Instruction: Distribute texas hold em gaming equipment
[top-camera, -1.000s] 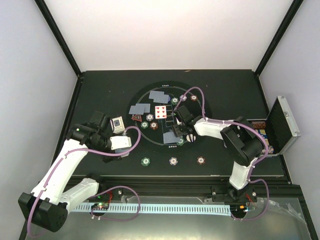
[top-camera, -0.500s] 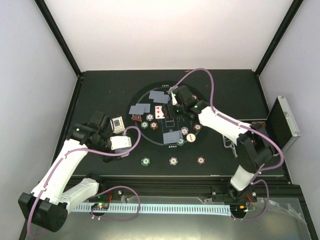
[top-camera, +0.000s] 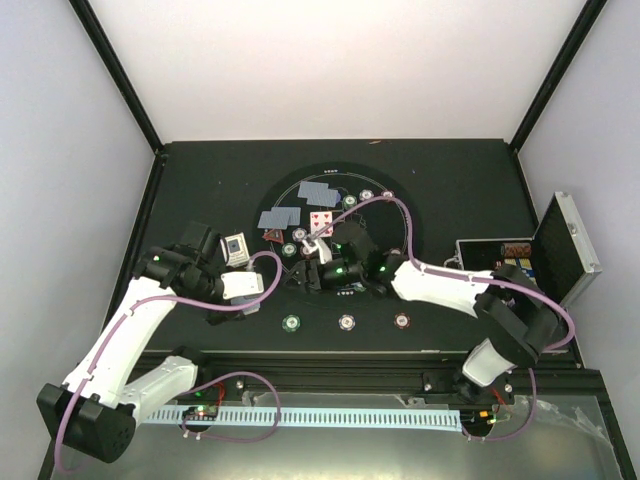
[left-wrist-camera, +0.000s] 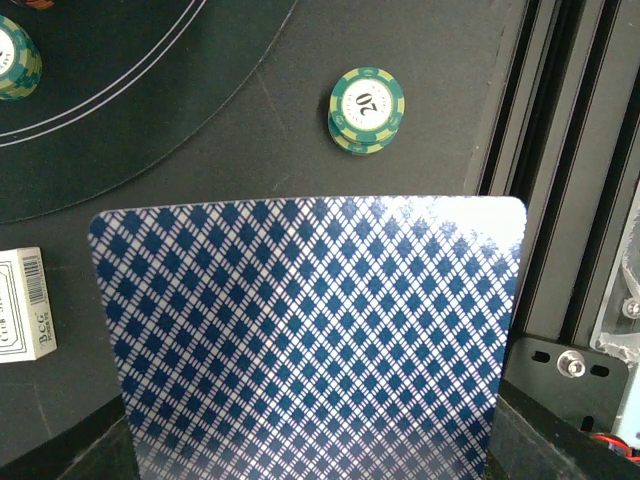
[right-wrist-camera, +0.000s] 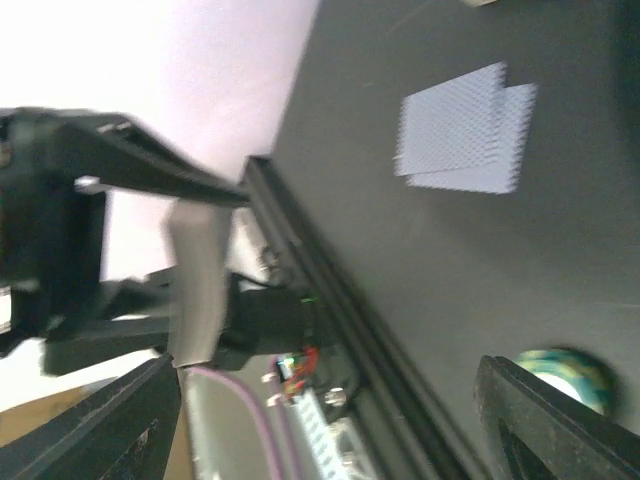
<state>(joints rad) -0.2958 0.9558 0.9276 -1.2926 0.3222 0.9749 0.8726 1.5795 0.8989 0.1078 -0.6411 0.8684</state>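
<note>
Handoff, looks like: left claw (top-camera: 268, 284) pinching the blue-backed card (left-wrist-camera: 310, 340), right claw (right-wrist-camera: 330, 420) wide, empty. I'd square up first.

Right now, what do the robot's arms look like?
The left arm and right arm have smooth white shells with chunky black joints. A purple cable loops along each, and tiny green lights glow on them. The right arm's fingers are black.

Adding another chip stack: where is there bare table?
Bare table lies left of the round mat, beyond the white card box, and between the mat and the open case. Mat's middle is crowded: cards, chips.
</note>
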